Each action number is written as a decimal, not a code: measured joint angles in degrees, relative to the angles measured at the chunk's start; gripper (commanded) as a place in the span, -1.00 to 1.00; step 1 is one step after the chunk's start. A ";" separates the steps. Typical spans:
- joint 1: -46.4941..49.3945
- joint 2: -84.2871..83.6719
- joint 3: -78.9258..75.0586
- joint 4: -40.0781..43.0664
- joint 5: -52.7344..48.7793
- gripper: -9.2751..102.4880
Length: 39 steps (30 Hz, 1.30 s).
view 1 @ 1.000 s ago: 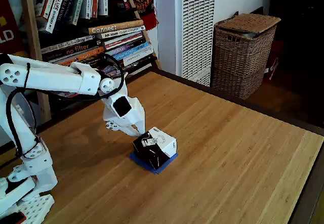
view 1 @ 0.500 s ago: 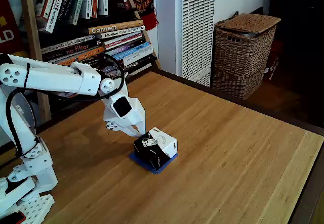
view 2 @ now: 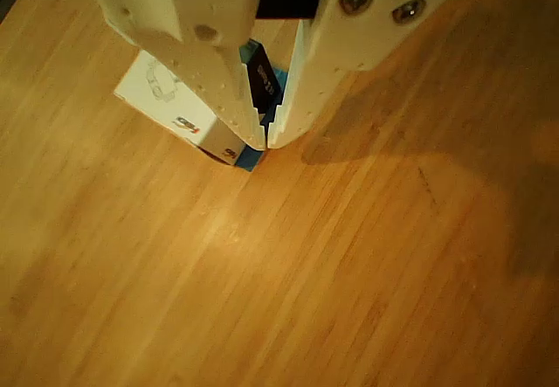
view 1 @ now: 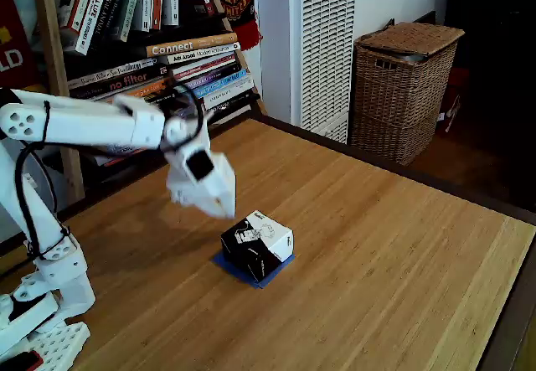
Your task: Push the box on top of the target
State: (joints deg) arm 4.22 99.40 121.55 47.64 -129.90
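The box [view 1: 257, 244], a small black-and-white cardboard cube, sits on the wooden table [view 1: 377, 254], covering the target [view 1: 251, 275], of which thin blue tape edges show at the box's base. My gripper [view 1: 225, 213] hangs blurred just above and to the left of the box, apart from it. In the other view my gripper [view 2: 265, 141] is shut, tips meeting with nothing between them. Behind its fingers lie the box [view 2: 162, 99] and a blue corner of the target [view 2: 250, 159].
A bookshelf [view 1: 159, 44] stands behind the table's far left edge, with a white louvred panel [view 1: 327, 44] and a wicker basket [view 1: 404, 86] further right. The arm's base [view 1: 42, 304] stands at the near left. Bare wood stretches right of the box.
My gripper has lifted and drawn back up and to the left, off the box's side. The box stays on the blue square.
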 measured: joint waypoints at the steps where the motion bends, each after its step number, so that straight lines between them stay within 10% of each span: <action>1: -0.44 0.00 -1.14 1.23 1.41 -0.83; 39: 6.94 58.97 27.07 14.06 57.30 -0.84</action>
State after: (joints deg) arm 11.16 158.38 148.62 61.70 -72.60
